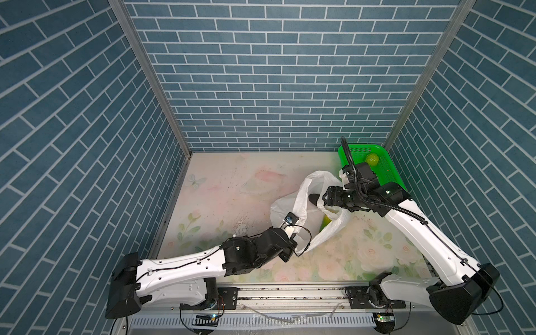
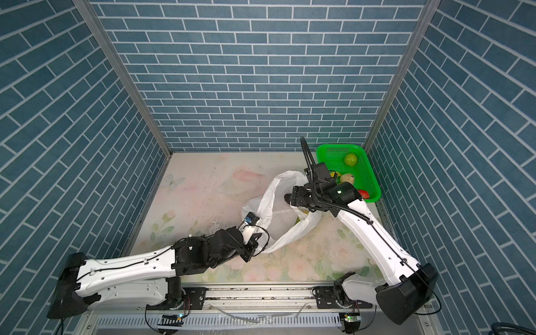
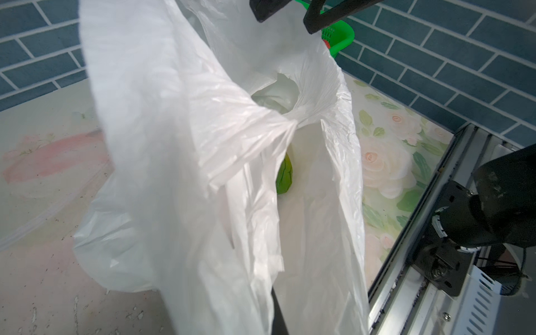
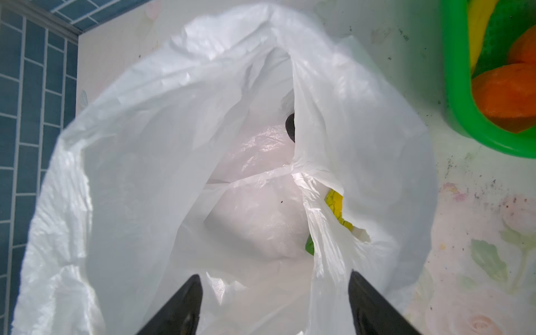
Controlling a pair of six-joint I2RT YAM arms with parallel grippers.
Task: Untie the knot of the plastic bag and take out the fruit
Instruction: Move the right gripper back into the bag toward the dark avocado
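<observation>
Two grippers work one plastic bag (image 1: 282, 206), and most of the fruit looks to be out. Far left, the left gripper (image 1: 294, 246) has its fingers pressed together, pinching bag film at the lower end. In the left wrist view the film drapes right over those fingers, so the exact hold pt is hidden. Just beyond them the mouth gapes w/ no tied knot showing, so it's prob. undone; only one handle loop (image 3: 293, 119) gathers to a bunch. Deeper in, well past the left fingers and below the right ones, lies the yellow-green oblong fruit (image 3: 284, 177), half under a fold. A dark shape (image 4: 290, 127) sits further in; can't tell what it is. Next, the right gripper (image 4: 275, 275) hovers at the mouth, fingers (image 4: 182, 307) spread, holding nothing. Behind its wrist stands the green basket (image 2: 339, 146) w/ a green round piece (image 2: 350, 159), a whitish knobbly one (image 2: 346, 177) and a red one (image 2: 363, 193).

Risks: the fold btwn the right fingers and the fruit is thin, so closing could nip film instead and lift the whole bag. If the left pinch slips, the mouth collapses. The oblong piece looks lined but may squirt out sideways.
</observation>
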